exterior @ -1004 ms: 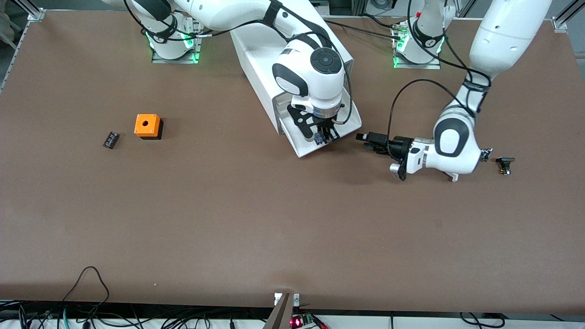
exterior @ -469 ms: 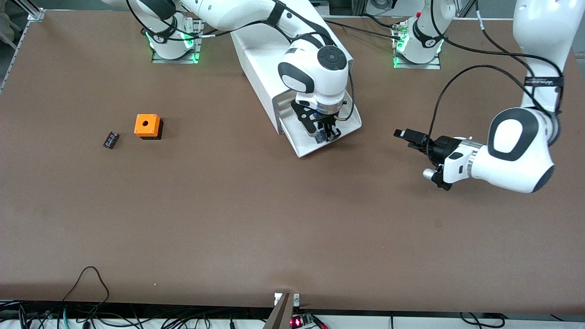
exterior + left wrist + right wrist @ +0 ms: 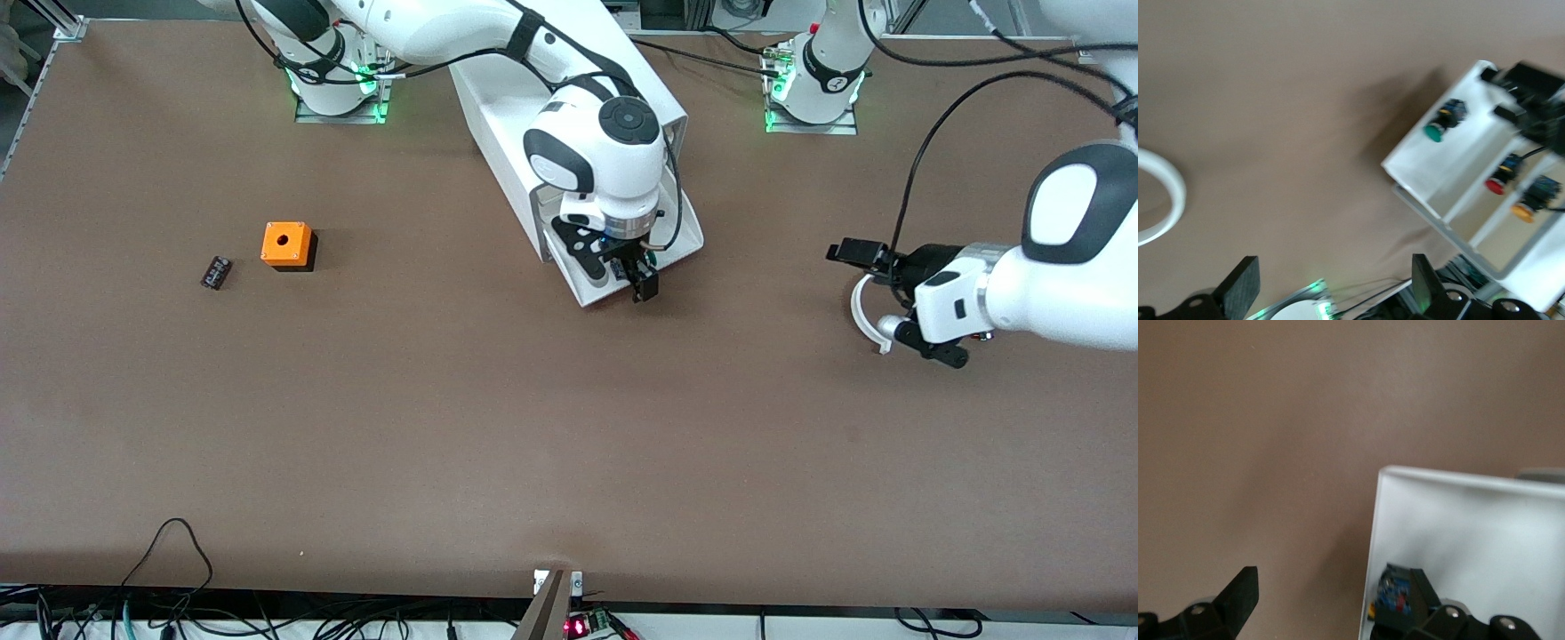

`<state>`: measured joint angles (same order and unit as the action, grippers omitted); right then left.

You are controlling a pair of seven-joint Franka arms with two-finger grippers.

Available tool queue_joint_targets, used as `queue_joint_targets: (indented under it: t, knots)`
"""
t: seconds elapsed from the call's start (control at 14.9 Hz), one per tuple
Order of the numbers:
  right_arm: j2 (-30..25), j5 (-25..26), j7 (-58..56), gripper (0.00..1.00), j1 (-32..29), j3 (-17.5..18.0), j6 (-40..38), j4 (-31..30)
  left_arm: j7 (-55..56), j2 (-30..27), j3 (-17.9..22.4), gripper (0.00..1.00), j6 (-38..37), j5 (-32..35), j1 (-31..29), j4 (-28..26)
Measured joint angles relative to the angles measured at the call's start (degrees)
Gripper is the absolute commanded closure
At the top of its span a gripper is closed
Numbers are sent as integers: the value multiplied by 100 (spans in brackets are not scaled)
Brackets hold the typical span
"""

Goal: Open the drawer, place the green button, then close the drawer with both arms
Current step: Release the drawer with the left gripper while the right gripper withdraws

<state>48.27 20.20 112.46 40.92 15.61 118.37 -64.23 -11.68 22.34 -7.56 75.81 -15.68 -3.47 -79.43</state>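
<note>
— Where is the button (image 3: 1441, 121)?

— Lying on its side on the floor of the drawer (image 3: 591, 289), which stands pulled out of the cabinet (image 3: 498, 98) at the middle of the tabletop edge where the bases are. The green cap shows plainly in the left wrist view.

— And the right gripper (image 3: 642, 283)?

— Over the drawer's front rim, fingers spread and empty; the button sits just inside the rim from it.

— So which way does the closing push run?

— I judge from that front rim back toward the cabinet, along the drawer's slide. The right gripper is far nearer.

— The left gripper (image 3: 853, 253)?

— Released too, holding nothing, over bare table well apart toward the left arm's end, pointing at the drawer.
</note>
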Motion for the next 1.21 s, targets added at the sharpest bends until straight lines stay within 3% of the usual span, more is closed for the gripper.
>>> queue_joint_targets:
  t: [0.27,0.6,0.94,1.21]
  knots:
    - [-184,-27,-2054,0,-525,7,-332,97,790,-288,-29,0,3,830,177,68]
    - [-589,-453,-4376,0,-1356,-3,-1031,117,1555,-213,-43,0,167,1804,764,392]
    - [-872,-518,-6474,0,-2315,-1,-1727,115,1839,85,-1,0,542,1824,744,673]
    - [-1031,-616,-7623,0,-2887,0,-1836,53,3481,275,-31,0,1310,1129,810,274]
